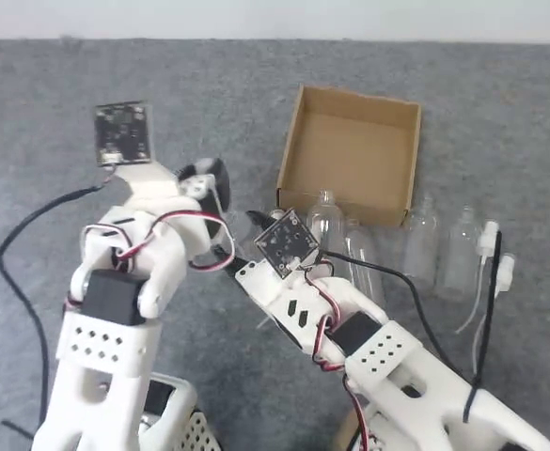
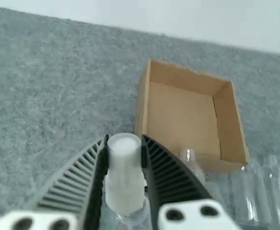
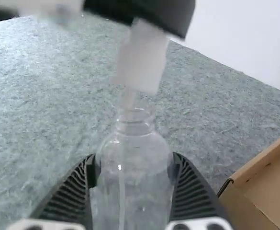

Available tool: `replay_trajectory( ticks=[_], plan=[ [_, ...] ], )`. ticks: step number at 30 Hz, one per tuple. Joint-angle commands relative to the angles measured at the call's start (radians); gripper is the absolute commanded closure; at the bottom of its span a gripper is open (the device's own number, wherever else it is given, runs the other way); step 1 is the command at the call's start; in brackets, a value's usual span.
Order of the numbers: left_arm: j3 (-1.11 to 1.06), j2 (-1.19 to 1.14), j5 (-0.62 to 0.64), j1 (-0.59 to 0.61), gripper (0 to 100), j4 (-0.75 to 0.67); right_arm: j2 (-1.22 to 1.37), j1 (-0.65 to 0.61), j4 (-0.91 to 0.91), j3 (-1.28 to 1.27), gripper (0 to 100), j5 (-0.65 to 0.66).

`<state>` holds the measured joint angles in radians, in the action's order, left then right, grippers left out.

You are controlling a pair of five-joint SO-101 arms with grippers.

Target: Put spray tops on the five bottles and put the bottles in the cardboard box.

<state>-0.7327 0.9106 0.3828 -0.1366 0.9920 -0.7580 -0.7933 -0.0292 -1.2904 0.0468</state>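
Brown cardboard box (image 1: 350,155) sits toward twelve o'clock on the grey table (image 1: 500,113) seen from overhead; clear plastic bottles (image 1: 420,240) stand at its five o'clock. Left wrist: the left gripper (image 2: 124,143) is clamped on a white spray top (image 2: 124,172). Right wrist: the right gripper (image 3: 134,163) squeezes another clear bottle (image 3: 132,182), the top's tube in its neck.

In right claw (image 3: 134,166), clear bottle (image 3: 132,184); spray top (image 3: 142,60) just above
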Motion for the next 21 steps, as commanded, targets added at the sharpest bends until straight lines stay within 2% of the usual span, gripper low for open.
replay_trajectory(
  ticks=[1,7,12,14,21],
  plan=[
    [0.002,0.023,-0.078,-0.026,99,0.015,-0.03,0.002,-0.036,0.003,99.3,-0.015],
    [-0.005,0.052,-0.095,-0.026,98,0.025,-0.03,0.004,-0.035,0.003,99.3,-0.015],
    [-0.084,0.216,-0.198,-0.029,88,0.031,-0.03,0.004,-0.035,0.003,99.3,-0.015],
    [-0.116,0.273,-0.201,-0.028,85,0.021,-0.03,0.004,-0.035,0.003,99.3,-0.015],
    [-0.151,0.319,-0.201,-0.026,85,-0.012,-0.03,0.004,-0.033,0.003,99.3,-0.015]
  ],
)
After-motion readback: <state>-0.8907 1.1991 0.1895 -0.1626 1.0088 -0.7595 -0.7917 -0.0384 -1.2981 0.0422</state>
